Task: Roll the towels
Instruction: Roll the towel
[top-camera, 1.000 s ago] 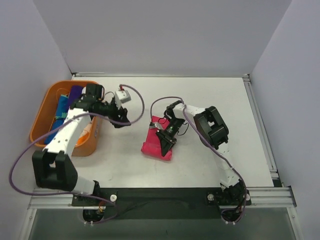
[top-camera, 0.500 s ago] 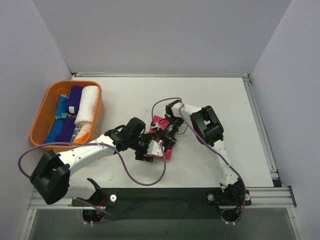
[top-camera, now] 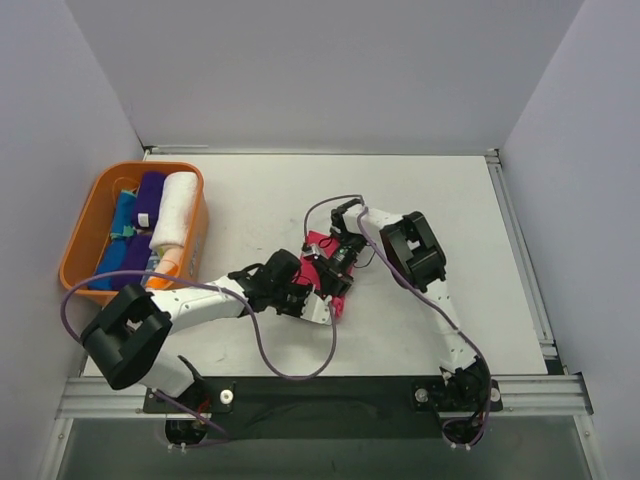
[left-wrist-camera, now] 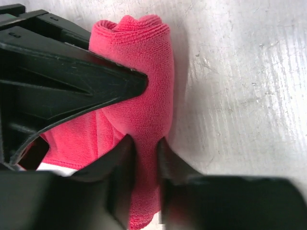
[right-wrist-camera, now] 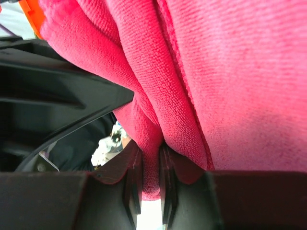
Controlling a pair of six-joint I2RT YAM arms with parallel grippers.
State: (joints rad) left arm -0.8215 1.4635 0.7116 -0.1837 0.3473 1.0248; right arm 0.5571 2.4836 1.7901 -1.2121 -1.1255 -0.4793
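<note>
Towels number at least six that can be counted with certainty: one hot pink towel (top-camera: 316, 246) out on the tabletop (top-camera: 430, 190), and at least five packed in one orange basket (top-camera: 78, 225) at the left edge. In the basket lie one white roll (top-camera: 172, 215), one purple roll (top-camera: 150, 192) and one teal roll (top-camera: 124, 215) side by side, with one dark blue piece (top-camera: 108, 275) and one peach-orange piece at the near end. Whether more cloth sits under them cannot be told.

Two arms meet over the pink towel near the middle of the tabletop, well apart from the basket. The left arm (top-camera: 200, 300) reaches in low from the left, and the right arm (top-camera: 420, 250) bends back toward it from the right.

The left wrist view shows the pink towel (left-wrist-camera: 144, 52) as a thick, loose roll lying on the scuffed white surface, its coiled end toward the top. The left jaws are closed on a pinched fold at its near part, and one dark finger (left-wrist-camera: 96, 81) of the other arm presses against the roll's side.

In the right wrist view, the right jaws are nearly together and clamp a thin ridge of the same pink cloth (right-wrist-camera: 230, 81), which fills most of that view in two or three soft folds.
</note>
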